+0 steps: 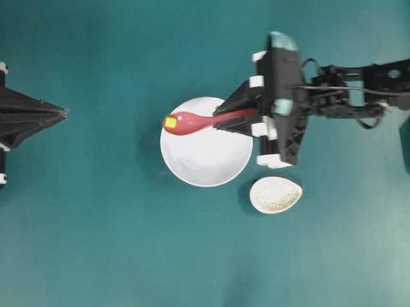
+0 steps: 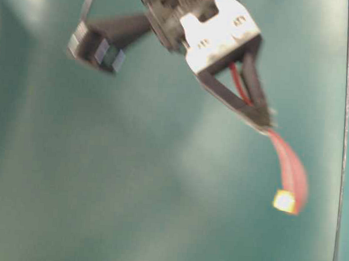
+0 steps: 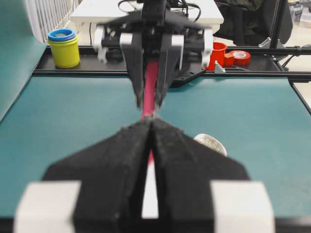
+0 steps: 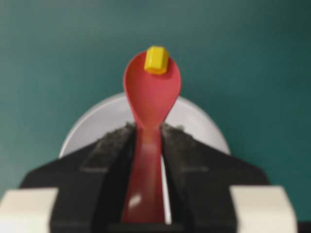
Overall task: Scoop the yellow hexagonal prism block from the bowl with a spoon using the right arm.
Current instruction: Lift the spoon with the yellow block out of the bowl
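Observation:
My right gripper (image 1: 218, 120) is shut on the handle of the red-pink spoon (image 1: 189, 122), which it holds level above the white bowl (image 1: 206, 153). The yellow hexagonal prism block (image 1: 170, 122) rests in the tip of the spoon's scoop, over the bowl's left rim. From the right wrist, the spoon (image 4: 150, 97) runs forward between the jaws with the block (image 4: 156, 60) at its far end and the bowl (image 4: 97, 124) beneath. My left gripper (image 1: 62, 114) stays shut at the far left, holding nothing. The table-level view is blurred but catches the spoon (image 2: 289, 171) and block (image 2: 284, 201).
A small speckled oval dish (image 1: 276, 194) lies just right of and below the bowl. Past the table's far edge in the left wrist view stand a yellow pot with a blue lid (image 3: 63, 47), a red cup (image 3: 218, 53) and a roll of red tape (image 3: 240, 57).

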Tool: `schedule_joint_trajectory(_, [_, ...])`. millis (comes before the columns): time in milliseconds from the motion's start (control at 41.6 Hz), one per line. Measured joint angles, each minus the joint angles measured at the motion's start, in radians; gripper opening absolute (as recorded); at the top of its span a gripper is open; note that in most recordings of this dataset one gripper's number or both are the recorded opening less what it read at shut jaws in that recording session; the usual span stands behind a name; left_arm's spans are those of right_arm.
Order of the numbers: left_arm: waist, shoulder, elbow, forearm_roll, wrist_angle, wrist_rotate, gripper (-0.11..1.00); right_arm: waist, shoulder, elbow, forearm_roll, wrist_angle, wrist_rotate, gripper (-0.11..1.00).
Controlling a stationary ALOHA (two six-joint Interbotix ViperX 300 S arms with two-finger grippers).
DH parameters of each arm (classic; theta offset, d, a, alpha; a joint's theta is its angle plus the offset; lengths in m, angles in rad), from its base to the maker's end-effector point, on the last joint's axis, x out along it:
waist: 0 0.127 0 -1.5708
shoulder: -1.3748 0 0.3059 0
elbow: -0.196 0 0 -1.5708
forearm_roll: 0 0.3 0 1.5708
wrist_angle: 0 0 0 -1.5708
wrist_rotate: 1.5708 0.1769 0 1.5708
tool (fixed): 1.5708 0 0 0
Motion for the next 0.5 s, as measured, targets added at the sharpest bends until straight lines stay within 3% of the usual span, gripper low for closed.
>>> schedule_joint_trajectory(192, [-0.002, 0.000, 0.000, 0.002, 0.002, 0.000, 0.00, 0.011, -0.112, 0.095, 0.002, -0.100, -0.003, 0.24])
schedule_joint_trajectory(504, [-0.002, -0.005, 0.000, 0.000, 0.002, 0.000, 0.00, 0.017, -0.202, 0.155, 0.002, -0.121, -0.002, 0.24])
